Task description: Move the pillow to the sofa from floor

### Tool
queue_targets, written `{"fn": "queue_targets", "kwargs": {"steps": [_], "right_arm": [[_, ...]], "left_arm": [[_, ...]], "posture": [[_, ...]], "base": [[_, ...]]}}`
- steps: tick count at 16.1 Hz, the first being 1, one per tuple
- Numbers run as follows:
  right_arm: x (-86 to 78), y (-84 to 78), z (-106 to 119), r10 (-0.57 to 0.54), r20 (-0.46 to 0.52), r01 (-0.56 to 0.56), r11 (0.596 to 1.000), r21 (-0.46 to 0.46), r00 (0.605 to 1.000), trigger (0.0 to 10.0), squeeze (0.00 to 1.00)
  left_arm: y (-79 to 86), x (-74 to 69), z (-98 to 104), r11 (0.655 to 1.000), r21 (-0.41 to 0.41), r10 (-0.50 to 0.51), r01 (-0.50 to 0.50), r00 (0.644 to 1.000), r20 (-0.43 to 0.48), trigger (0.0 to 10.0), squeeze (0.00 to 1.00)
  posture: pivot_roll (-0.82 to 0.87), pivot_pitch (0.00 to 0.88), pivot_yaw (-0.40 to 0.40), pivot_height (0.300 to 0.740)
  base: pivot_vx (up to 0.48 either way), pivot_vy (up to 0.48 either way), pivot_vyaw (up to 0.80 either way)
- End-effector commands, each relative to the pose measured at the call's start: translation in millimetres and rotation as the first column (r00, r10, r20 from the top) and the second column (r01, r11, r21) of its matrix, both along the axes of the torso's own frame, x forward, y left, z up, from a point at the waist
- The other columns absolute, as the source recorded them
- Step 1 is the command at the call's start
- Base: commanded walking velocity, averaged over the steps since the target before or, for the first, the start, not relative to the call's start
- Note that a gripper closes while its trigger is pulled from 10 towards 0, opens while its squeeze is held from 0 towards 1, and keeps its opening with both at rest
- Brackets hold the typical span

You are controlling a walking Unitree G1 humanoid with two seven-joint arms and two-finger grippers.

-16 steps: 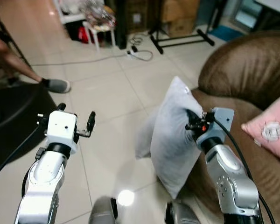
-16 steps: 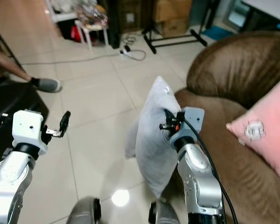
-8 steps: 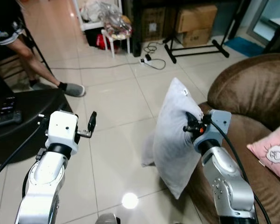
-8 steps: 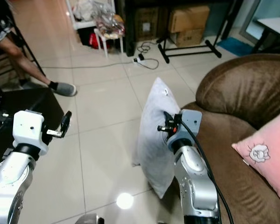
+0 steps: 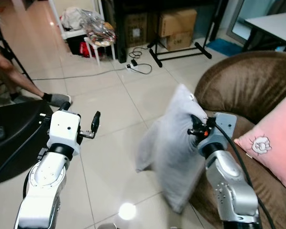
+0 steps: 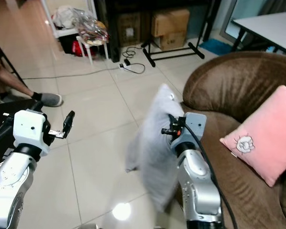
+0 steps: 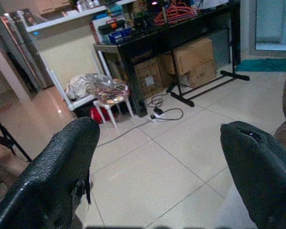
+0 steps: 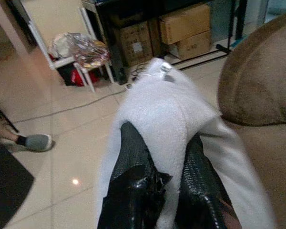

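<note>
Swinging since half a second ago, the pillow [image 5: 174,148] now hangs blurred and tilted, its lower corner off the tiles and its bottom flared toward the robot's left, where before it hung straighter. The camera has also shifted, so more of the sofa [image 5: 243,81] and the pink cushion [image 5: 271,138] beside it shows.

The right gripper [image 8: 157,157] pinches the pillow's upper edge, both black fingers [image 8: 133,157] sunk into the white fabric just below its top corner. The pillow hangs directly ahead of and below this gripper, its right edge close against the sofa's front. The sofa seat lies to the gripper's right, the pink cushion further right on it, leaning on the backrest.

The left gripper [image 5: 94,125] is held up well to the left of the pillow, its fingers [image 7: 62,162] spread wide on nothing. Between the two grippers is bare tiled floor [image 5: 114,100]. Far ahead of the left gripper lie a cable [image 5: 138,67], a stand [image 5: 181,47] and boxes [image 5: 176,26]; to its left, a person's foot [image 5: 57,99] rests on the floor.
</note>
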State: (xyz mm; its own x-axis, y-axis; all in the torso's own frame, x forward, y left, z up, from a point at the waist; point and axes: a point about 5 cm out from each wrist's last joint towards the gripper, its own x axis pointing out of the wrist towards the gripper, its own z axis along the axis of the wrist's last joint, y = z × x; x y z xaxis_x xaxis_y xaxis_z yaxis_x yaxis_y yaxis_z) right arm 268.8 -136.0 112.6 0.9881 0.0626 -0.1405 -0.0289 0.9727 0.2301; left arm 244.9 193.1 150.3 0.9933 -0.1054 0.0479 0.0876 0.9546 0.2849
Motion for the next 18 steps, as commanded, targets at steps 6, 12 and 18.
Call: {"fn": "queue_targets", "kwargs": {"steps": [6, 12, 18], "right_arm": [[6.2, 1.4, 10.5, -0.003, 0.06, 0.003, 1.0, -0.001, 0.998, 10.0, 0.0], [9.1, -2.3, 8.9, -0.022, 0.058, 0.022, 1.0, -0.003, 0.998, 10.0, 0.0], [10.7, -4.1, 7.7, -0.029, 0.057, 0.029, 1.0, -0.004, 0.998, 10.0, 0.0]], "left_arm": [[0.3, 1.7, 2.6, 1.0, 0.006, -0.015, 0.015, 1.0, 0.005, 10.0, 0.0], [-0.8, 3.5, 1.9, 1.0, 0.004, -0.022, 0.022, 1.0, 0.005, 10.0, 0.0], [-1.2, 4.8, 0.3, 0.999, 0.003, -0.032, 0.032, 0.999, 0.0, 10.0, 0.0]], "posture": [[0.0, 0.0, 0.022, 0.729], [0.0, 0.0, 0.021, 0.729], [0.0, 0.0, 0.018, 0.729]], "base": [[0.256, 0.0, -0.76], [0.276, 0.0, -0.8], [0.277, 0.0, -0.8]]}}
